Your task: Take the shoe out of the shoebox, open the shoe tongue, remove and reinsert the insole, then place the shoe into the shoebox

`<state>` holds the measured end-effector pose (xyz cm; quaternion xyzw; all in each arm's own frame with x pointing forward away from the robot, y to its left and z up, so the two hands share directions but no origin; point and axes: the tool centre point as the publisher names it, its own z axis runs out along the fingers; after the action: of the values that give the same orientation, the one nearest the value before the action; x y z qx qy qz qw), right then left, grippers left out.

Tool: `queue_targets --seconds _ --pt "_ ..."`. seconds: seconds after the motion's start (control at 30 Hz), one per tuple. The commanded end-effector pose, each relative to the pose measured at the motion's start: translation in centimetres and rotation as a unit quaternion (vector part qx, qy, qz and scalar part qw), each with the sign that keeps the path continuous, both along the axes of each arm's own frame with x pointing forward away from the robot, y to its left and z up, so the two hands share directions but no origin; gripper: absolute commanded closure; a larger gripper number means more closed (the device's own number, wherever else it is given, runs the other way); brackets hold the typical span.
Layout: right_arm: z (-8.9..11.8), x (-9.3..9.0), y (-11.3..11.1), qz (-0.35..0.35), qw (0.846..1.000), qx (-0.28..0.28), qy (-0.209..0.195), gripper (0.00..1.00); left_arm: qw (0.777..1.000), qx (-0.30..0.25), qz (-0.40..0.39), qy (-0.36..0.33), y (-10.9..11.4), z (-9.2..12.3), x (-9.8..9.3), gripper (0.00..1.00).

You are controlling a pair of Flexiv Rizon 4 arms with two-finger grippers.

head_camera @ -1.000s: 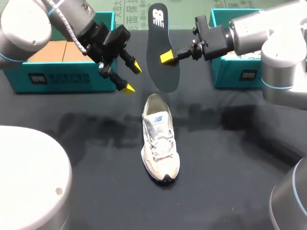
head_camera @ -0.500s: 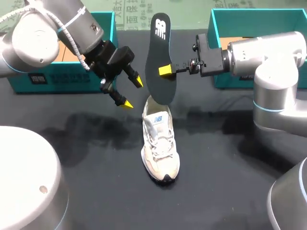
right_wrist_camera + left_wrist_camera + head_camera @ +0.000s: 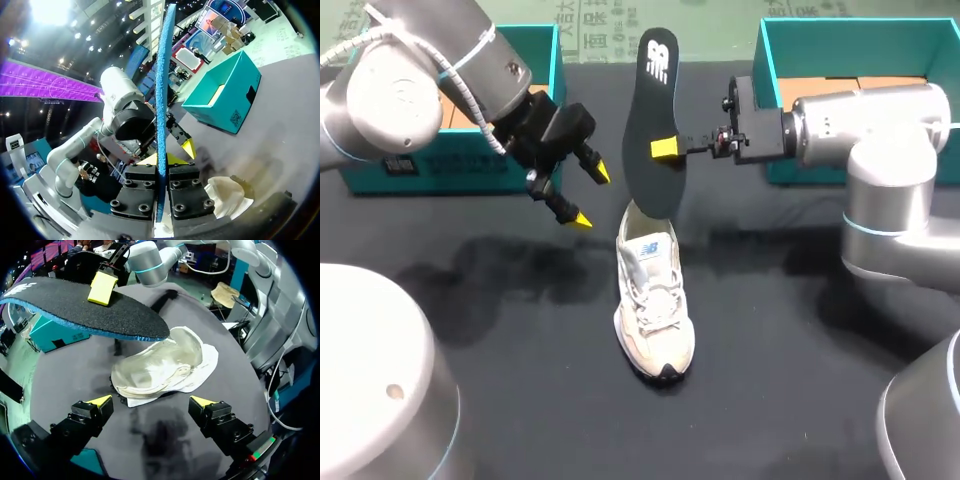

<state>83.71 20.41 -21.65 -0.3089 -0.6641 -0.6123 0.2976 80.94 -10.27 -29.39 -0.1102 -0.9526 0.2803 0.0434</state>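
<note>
**Holding the insole over the shoe's heel**

Looking down from the head view, my right gripper [image 3: 664,148] is clamped on the insole [image 3: 655,100] partway along its length. The insole hangs nearly upright in the air, dark face towards the camera, printed end up. Its lower end sits just over the heel opening of the shoe [image 3: 653,300] (I can't tell from here whether they touch). The shoe stands on its sole on the black table [image 3: 520,330], toe towards me and heel towards the far side. It is outside both the teal box at my left [image 3: 440,165] and the teal box at my right [image 3: 840,50].

My left gripper [image 3: 591,198] hovers beside the shoe's heel, on my left of it. Its fingers are spread apart with nothing between them.

Only one yellow tip of the right gripper shows on the insole in the head view. The right wrist view shows the insole edge-on, a blue strip pinched between both fingers, with the left gripper's yellow tip just beyond it. The left wrist view shows the shoe's open mouth ahead of the spread fingers, with the insole's blue-edged end poised just above the collar.
</note>
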Motion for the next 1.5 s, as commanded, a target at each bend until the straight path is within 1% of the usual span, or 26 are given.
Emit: queue_targets --seconds 0.03,0.1,0.17,0.2,0.57,0.6,0.63,0.7,0.73,0.97,1.1,1.2,1.23,1.3,1.5 --pt "-1.3 1.2 1.3 0.014 1.000 0.016 -0.013 1.00 1.000 -0.006 0.010 -0.001 0.1 -1.2 -0.1 0.00" --pt "-1.6 1.4 1.5 0.016 1.000 0.014 -0.022 1.00 1.000 -0.003 0.011 0.000 0.0 -1.8 -0.1 0.00" --pt "-2.2 1.4 1.7 0.015 0.999 0.014 -0.031 1.00 1.000 0.006 -0.009 0.002 -0.1 -2.6 -0.2 0.00" --pt "-2.5 1.4 1.7 0.026 0.999 0.019 -0.034 1.00 1.000 0.014 -0.017 -0.001 -0.1 -3.1 -0.1 0.00" --pt "-2.5 1.4 1.7 0.026 0.999 0.019 -0.034 1.00 1.000 0.014 -0.017 -0.001 -0.1 -3.1 -0.1 0.00" --pt "-2.5 1.4 1.7 0.026 0.999 0.019 -0.034 1.00 0.999 0.023 -0.022 -0.009 -0.4 -3.4 0.0 0.00" --pt "-2.6 1.3 1.8 0.024 0.999 0.016 -0.041 1.00 1.000 0.017 -0.022 -0.006 -0.5 -3.6 0.1 0.00" --pt "-3.0 1.2 1.5 0.017 0.999 0.020 -0.047 1.00 0.999 0.028 -0.015 -0.008 -0.4 -4.0 0.3 0.00" --pt "-3.1 1.2 1.4 0.016 0.998 0.021 -0.050 1.00 1.000 0.025 -0.010 -0.007 -0.3 -4.1 0.3 0.00" --pt "-3.4 0.9 0.8 -0.003 0.997 0.018 -0.080 1.00 0.999 0.039 0.017 -0.008 -0.5 -5.0 -0.5 0.00" --pt "-3.7 0.9 0.9 -0.003 0.996 0.020 -0.083 1.00 0.999 0.036 0.020 -0.009 -0.4 -5.1 -0.9 0.00" --pt "-3.8 0.9 1.0 -0.003 0.995 0.021 -0.093 1.00 0.999 0.034 0.024 -0.011 -0.4 -5.1 -1.2 0.00" --pt "-3.8 0.9 1.1 0.007 0.995 0.021 -0.099 1.00 0.999 0.033 0.024 -0.010 -0.4 -5.1 -1.3 0.00" --pt "-3.8 0.9 1.1 0.020 0.995 0.018 -0.099 1.00 0.999 0.034 0.023 -0.010 -0.4 -5.0 -1.4 0.00" --pt "-3.8 0.9 1.1 0.020 0.995 0.018 -0.099 1.00 0.999 0.034 0.023 -0.010 -0.4 -5.0 -1.4 0.00"
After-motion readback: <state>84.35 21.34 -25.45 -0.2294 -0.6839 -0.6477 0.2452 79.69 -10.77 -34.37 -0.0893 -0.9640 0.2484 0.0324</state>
